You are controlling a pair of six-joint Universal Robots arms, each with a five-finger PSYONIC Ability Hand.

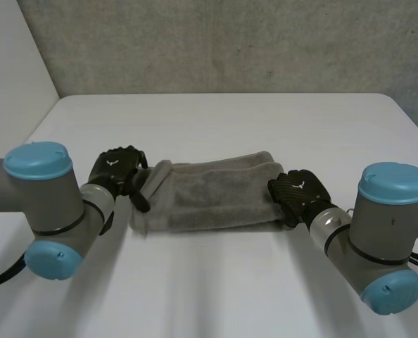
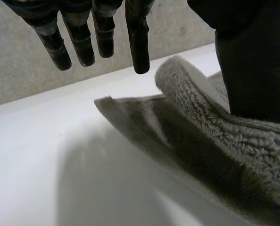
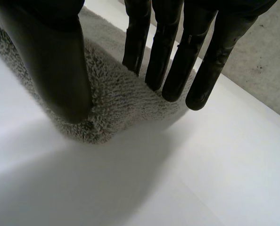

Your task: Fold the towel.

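Fluffy terry towel (image 1: 216, 190), smooth matt table (image 1: 216, 120)

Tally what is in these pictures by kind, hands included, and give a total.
towel: 1
hands: 2 (left hand, right hand)
table: 1
Total: 4

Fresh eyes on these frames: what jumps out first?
A grey towel, folded into a long band, lies across the middle of the white table. The right hand pinches its right end between straight fingers and thumb. The left hand sits at the raised left end, thumb on the cloth, fingers straight and clear of it.
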